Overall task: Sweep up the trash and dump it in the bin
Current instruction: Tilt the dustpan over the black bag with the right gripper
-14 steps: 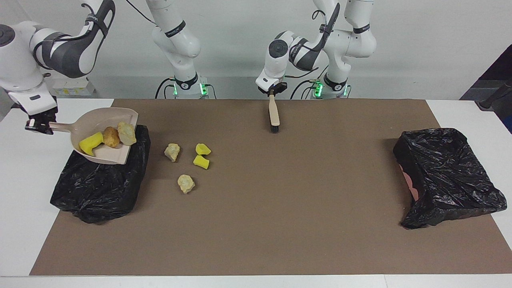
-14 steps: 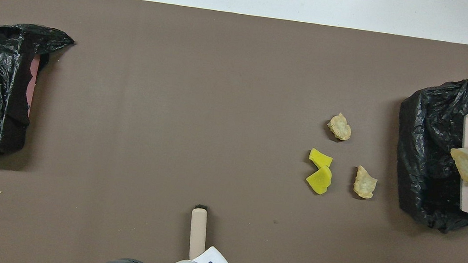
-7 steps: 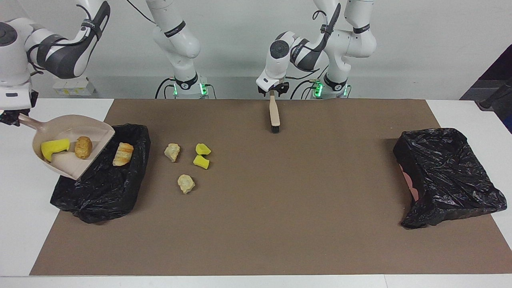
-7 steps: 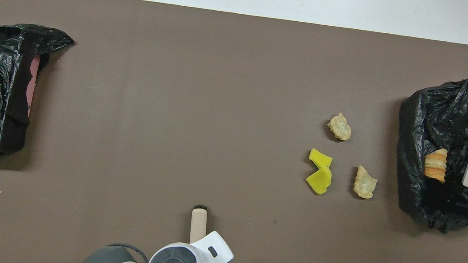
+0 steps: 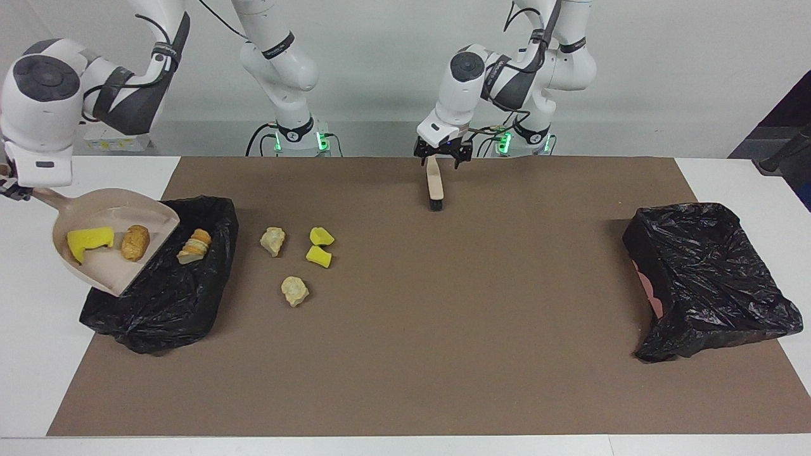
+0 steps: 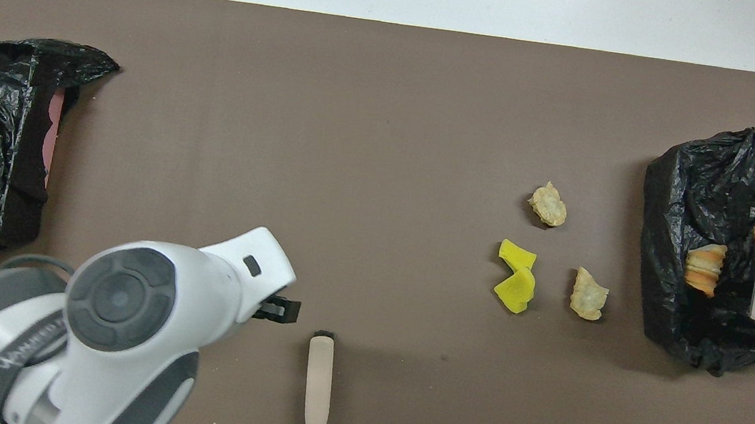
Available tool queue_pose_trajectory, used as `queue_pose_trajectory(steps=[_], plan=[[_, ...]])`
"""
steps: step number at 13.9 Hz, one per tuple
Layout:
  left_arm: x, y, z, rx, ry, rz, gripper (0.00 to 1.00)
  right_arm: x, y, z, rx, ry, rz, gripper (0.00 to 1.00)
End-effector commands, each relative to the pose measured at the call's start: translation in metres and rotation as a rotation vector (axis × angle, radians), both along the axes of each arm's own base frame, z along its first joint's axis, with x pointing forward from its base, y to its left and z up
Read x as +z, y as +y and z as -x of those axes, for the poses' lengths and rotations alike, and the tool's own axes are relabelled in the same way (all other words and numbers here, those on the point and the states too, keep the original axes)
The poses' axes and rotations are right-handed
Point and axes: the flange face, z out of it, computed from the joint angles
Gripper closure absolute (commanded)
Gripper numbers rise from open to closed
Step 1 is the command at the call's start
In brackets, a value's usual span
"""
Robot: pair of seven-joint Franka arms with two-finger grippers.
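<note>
My right gripper (image 5: 9, 189) is shut on the handle of the beige dustpan (image 5: 104, 212), held tilted over the edge of the black-lined bin (image 5: 165, 285) at the right arm's end. A yellow sponge chunk (image 5: 89, 239) and a brown bread-like piece (image 5: 134, 242) lie in the pan. One layered piece (image 5: 193, 246) lies in the bin. Several trash bits sit on the mat beside the bin: two cream lumps (image 5: 273, 240) (image 5: 294, 291) and two yellow chunks (image 5: 322, 235) (image 5: 319, 256). My left gripper (image 5: 442, 158) hangs open well above and to the left of the brush (image 5: 434, 185), which lies on the mat.
A second black-lined bin (image 5: 709, 278) lies at the left arm's end of the brown mat (image 5: 443, 329). In the overhead view the left arm's wrist (image 6: 121, 303) covers the mat beside the brush (image 6: 316, 392).
The left gripper opened, let go of the brush and lifted off it. The right arm drew the dustpan toward the table's end and one bread-like piece dropped into the bin.
</note>
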Motion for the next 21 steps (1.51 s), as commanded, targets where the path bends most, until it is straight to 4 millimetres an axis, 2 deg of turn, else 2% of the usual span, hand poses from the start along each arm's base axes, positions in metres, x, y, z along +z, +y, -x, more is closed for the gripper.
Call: queue_pose_trajectory(steps=[1, 4, 5, 7, 9, 10, 13, 14, 15, 17, 21], plan=[[0.043, 0.051, -0.052, -0.033, -0.041, -0.018, 0.00, 0.008, 0.014, 0.006, 0.023, 0.029, 0.079, 1.00], [0.102, 0.108, -0.095, -0.089, -0.047, -0.026, 0.00, 0.011, 0.025, 0.007, 0.072, 0.064, 0.146, 1.00], [0.123, 0.130, -0.101, -0.101, -0.060, -0.025, 0.00, 0.014, 0.028, 0.012, 0.088, 0.070, 0.176, 1.00], [0.149, 0.185, -0.106, -0.115, -0.068, -0.033, 0.00, 0.018, 0.056, 0.010, 0.132, 0.067, 0.201, 1.00], [0.175, 0.213, -0.108, -0.135, -0.074, -0.039, 0.00, 0.022, 0.063, 0.008, 0.154, 0.075, 0.250, 1.00], [0.177, 0.219, -0.111, -0.123, -0.056, -0.038, 0.00, 0.026, 0.064, 0.009, 0.156, 0.069, 0.253, 1.00], [0.195, 0.221, -0.117, -0.112, -0.050, -0.039, 0.00, 0.026, 0.068, 0.017, 0.186, 0.080, 0.297, 1.00], [0.195, 0.225, -0.121, -0.103, -0.030, -0.038, 0.00, 0.027, 0.068, 0.020, 0.199, 0.078, 0.334, 1.00], [0.194, 0.219, -0.121, -0.113, -0.018, -0.039, 0.00, 0.029, 0.068, 0.020, 0.197, 0.065, 0.352, 1.00], [0.200, 0.220, -0.117, -0.111, -0.034, -0.038, 0.00, 0.034, 0.067, 0.020, 0.208, 0.070, 0.404, 1.00], [0.200, 0.218, -0.117, -0.104, -0.037, -0.039, 0.00, 0.032, 0.068, 0.021, 0.201, 0.060, 0.395, 1.00]])
